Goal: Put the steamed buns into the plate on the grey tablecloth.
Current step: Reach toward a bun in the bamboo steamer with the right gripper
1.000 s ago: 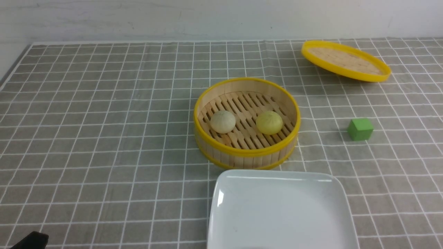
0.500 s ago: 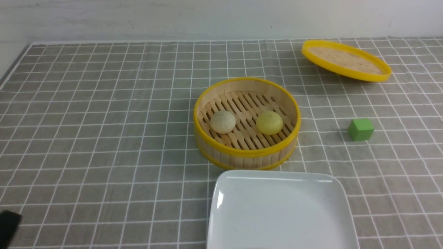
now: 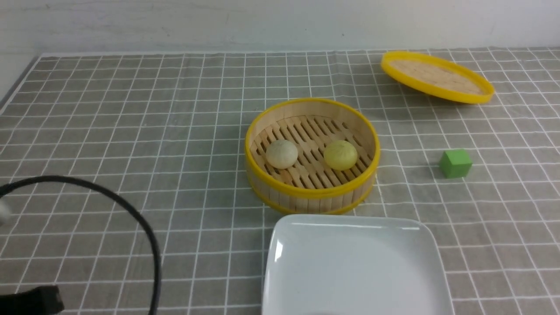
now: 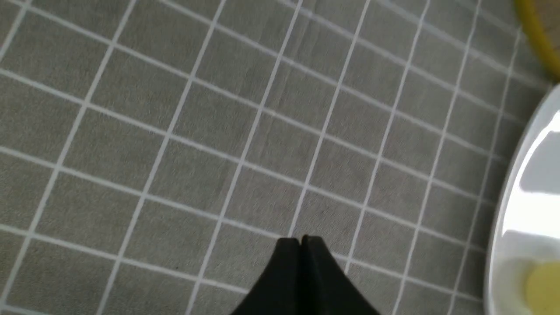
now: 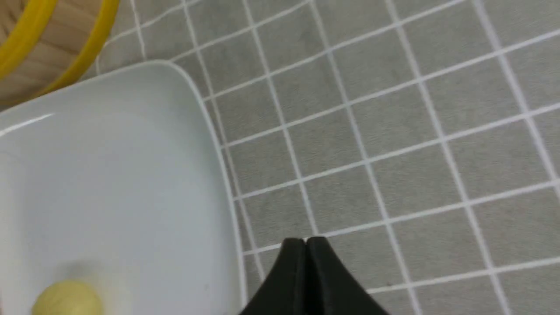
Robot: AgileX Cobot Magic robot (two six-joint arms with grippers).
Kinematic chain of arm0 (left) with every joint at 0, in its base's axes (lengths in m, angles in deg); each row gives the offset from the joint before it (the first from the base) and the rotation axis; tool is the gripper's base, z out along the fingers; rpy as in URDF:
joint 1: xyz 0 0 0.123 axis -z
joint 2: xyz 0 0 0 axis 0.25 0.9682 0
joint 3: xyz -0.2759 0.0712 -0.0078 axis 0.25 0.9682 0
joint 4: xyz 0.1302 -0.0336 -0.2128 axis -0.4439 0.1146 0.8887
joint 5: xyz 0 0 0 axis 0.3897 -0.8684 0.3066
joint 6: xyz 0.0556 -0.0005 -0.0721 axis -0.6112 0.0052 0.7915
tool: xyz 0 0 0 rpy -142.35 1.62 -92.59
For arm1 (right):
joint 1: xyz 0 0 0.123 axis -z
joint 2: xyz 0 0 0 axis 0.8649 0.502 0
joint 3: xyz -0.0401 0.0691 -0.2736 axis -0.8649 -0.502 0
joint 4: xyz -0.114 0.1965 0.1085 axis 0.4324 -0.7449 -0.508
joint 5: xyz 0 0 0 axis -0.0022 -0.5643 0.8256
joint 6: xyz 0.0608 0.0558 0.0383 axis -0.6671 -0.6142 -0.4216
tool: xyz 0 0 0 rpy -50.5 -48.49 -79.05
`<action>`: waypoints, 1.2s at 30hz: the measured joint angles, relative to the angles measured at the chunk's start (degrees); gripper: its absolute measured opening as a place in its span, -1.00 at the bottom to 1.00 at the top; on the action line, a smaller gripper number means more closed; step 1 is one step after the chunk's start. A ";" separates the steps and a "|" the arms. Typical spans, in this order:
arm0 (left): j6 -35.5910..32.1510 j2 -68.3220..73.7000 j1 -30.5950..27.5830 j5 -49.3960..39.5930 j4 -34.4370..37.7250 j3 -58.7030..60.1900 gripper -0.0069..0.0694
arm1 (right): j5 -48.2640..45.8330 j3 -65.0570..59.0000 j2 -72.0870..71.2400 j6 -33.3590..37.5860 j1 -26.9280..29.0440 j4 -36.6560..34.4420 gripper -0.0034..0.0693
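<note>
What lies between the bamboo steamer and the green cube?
Nothing but bare grey tablecloth separates the bamboo steamer from the green cube; the front view shows this stretch.

A thin black cable (image 3: 156, 267) now loops over the grey tablecloth with thin white grid lines (image 3: 131, 131), well to the left of the glossy white square plate (image 3: 350, 271); none showed there before. Further left of the plate, the blocky black robot part (image 3: 30, 301) first slid toward the frame's edge and is now back, sitting lower. A blurred pale spot (image 3: 2, 212) has appeared by the cable's outer end.
</note>
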State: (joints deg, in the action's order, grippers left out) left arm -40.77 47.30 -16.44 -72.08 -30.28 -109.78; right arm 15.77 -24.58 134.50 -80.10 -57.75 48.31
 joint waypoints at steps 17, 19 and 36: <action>-4.67 10.14 0.00 2.31 1.58 -2.36 -0.53 | 3.45 40.48 48.01 17.35 -24.45 -8.60 0.04; -4.67 10.14 0.00 2.41 1.58 -2.36 -0.48 | 3.45 44.61 51.07 15.42 -25.64 -4.27 0.05; -4.62 10.14 0.00 0.96 1.58 -2.36 -0.26 | 3.53 63.94 69.30 -1.76 -28.74 22.13 -0.63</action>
State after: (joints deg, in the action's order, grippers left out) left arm -45.39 57.44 -16.44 -71.11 -28.70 -112.14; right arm 19.30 39.36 203.80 -81.86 -86.49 70.44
